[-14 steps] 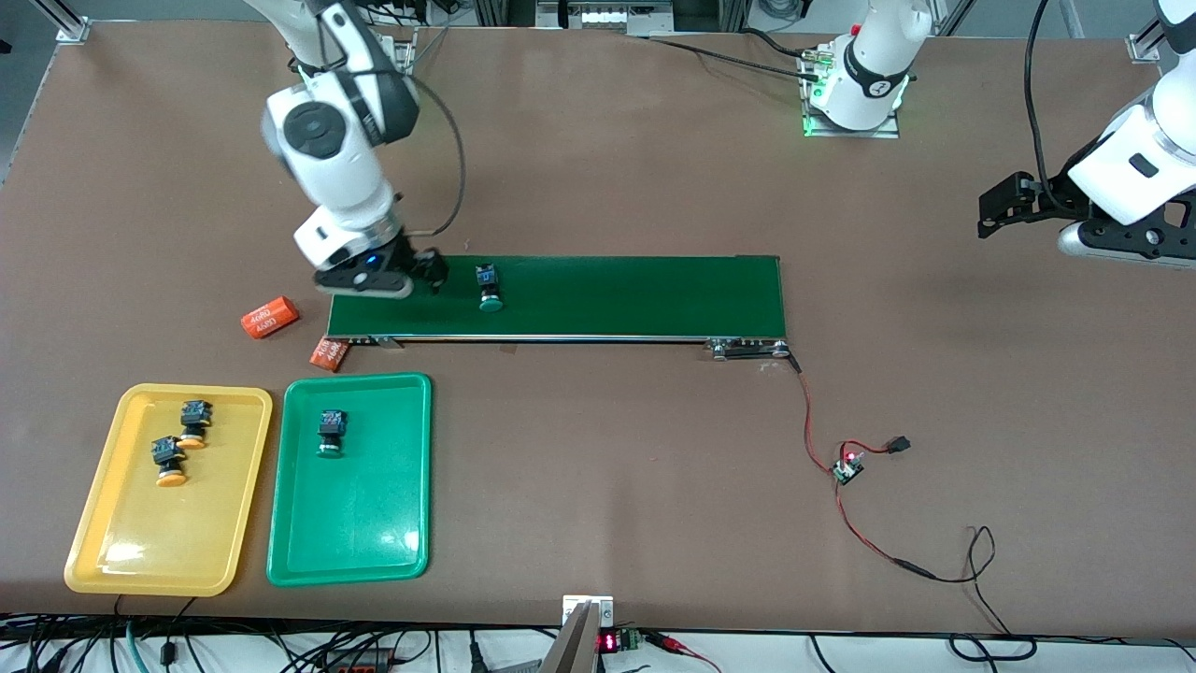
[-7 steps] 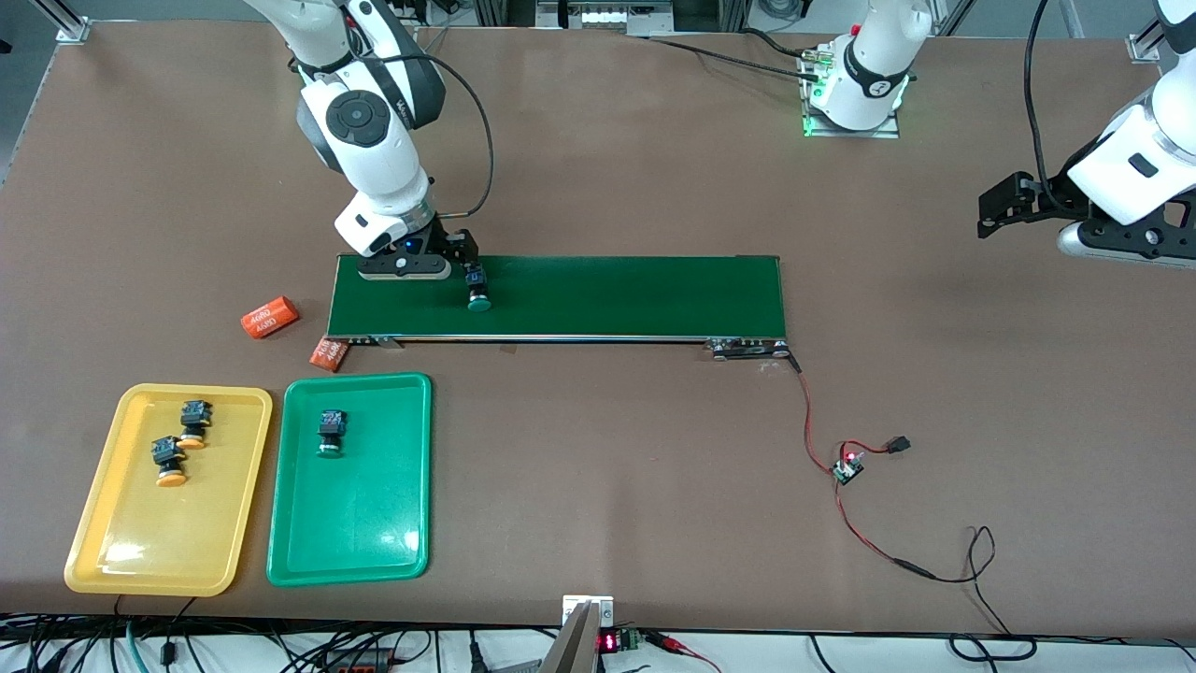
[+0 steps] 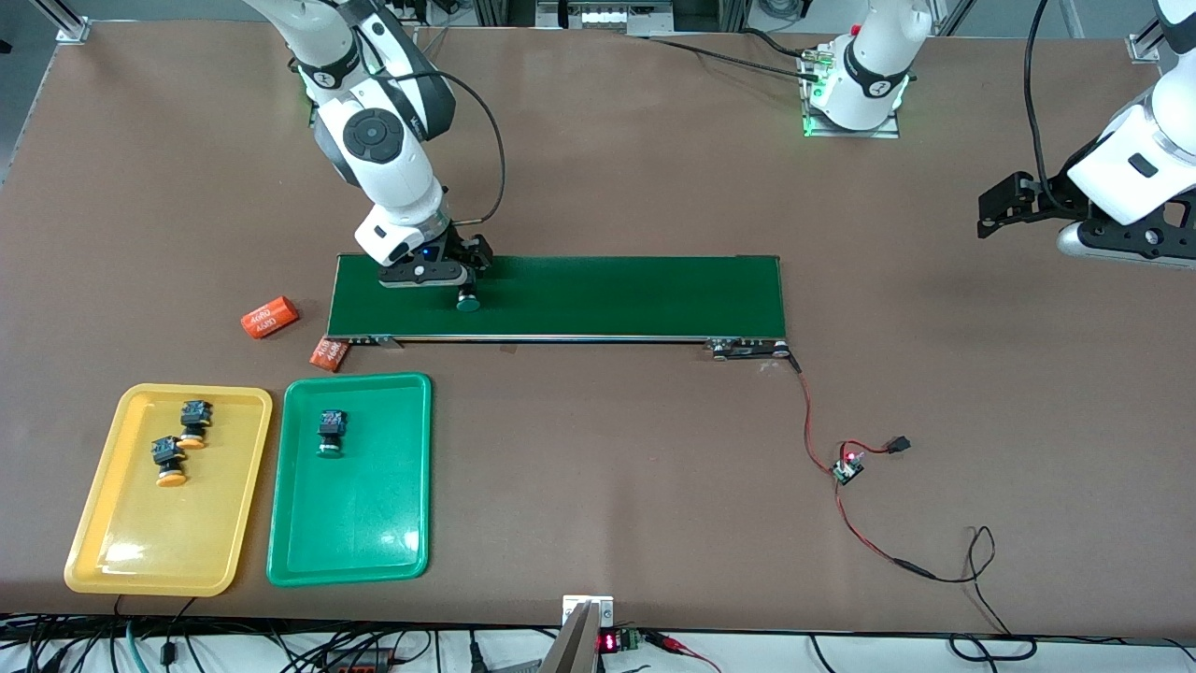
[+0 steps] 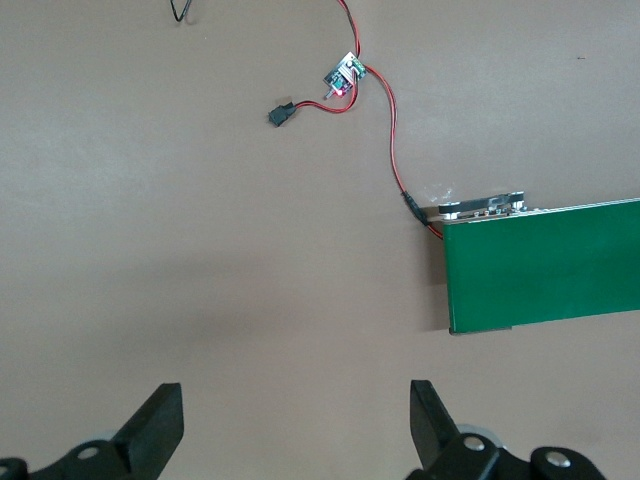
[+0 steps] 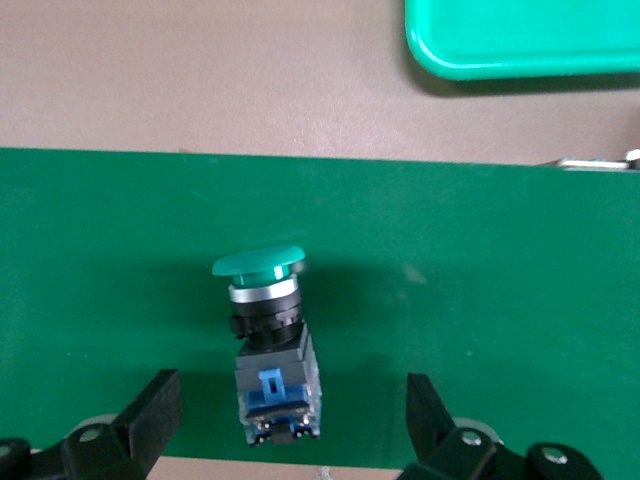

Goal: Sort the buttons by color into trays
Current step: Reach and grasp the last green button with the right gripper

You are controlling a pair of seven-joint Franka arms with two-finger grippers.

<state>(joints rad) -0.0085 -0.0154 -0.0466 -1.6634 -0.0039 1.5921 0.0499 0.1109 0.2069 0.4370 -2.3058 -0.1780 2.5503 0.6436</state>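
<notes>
A green button (image 3: 468,302) lies on its side on the dark-green belt (image 3: 607,297), near the right arm's end. My right gripper (image 3: 455,274) hangs over it, open. In the right wrist view the button's (image 5: 268,340) blue-black body lies between the spread fingers (image 5: 150,412) with gaps on both sides. The yellow tray (image 3: 159,547) holds two orange-capped buttons (image 3: 194,421) (image 3: 168,462). The green tray (image 3: 355,533) beside it holds one green button (image 3: 331,433). My left gripper (image 3: 990,215) waits open above bare table at the left arm's end; its own view shows nothing between its fingers (image 4: 160,425).
Two orange "4680" cylinders (image 3: 270,317) (image 3: 329,353) lie on the table by the belt's end, between the belt and the trays. Red wires with a small circuit board (image 3: 848,467) trail from the belt's other end. The green tray's corner (image 5: 520,40) shows in the right wrist view.
My right gripper has swung from the belt's end toward the green button and now stands over it. The button has drifted along the belt toward the right arm's end. The left arm has not moved.
</notes>
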